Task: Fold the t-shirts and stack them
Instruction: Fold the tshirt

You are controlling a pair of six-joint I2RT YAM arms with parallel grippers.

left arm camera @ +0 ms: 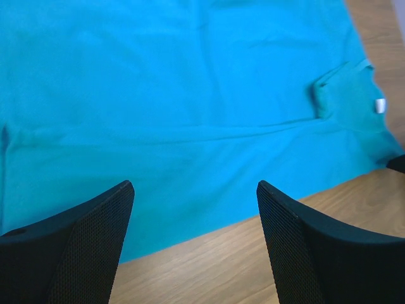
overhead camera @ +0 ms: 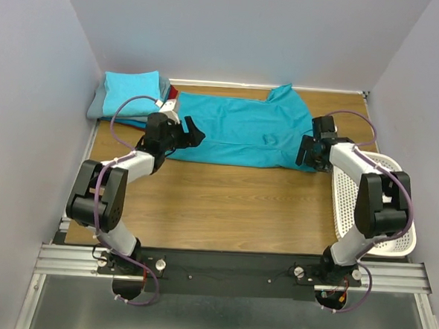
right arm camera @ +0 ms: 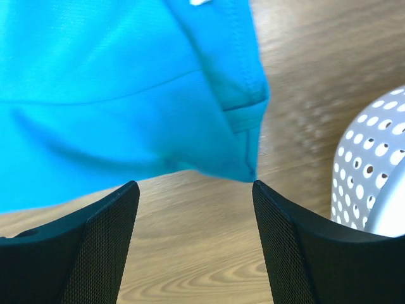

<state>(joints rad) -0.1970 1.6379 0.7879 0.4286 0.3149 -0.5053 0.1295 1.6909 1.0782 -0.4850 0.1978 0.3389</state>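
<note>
A teal-blue t-shirt (overhead camera: pixel 244 129) lies spread flat across the far half of the wooden table; it fills the left wrist view (left arm camera: pixel 190 95) and its sleeve corner shows in the right wrist view (right arm camera: pixel 126 82). My left gripper (overhead camera: pixel 194 135) is open and empty at the shirt's left near edge (left arm camera: pixel 195 190). My right gripper (overhead camera: pixel 304 151) is open and empty at the shirt's right near corner (right arm camera: pixel 193 187). A stack of folded t-shirts (overhead camera: pixel 131 93), light turquoise on top with grey and dark red under it, sits at the far left.
A white perforated plastic basket (overhead camera: pixel 377 208) stands at the right table edge, beside my right arm, and shows in the right wrist view (right arm camera: pixel 373 183). Grey walls enclose the table on three sides. Bare wood (overhead camera: pixel 232 202) lies between the shirt and the arm bases.
</note>
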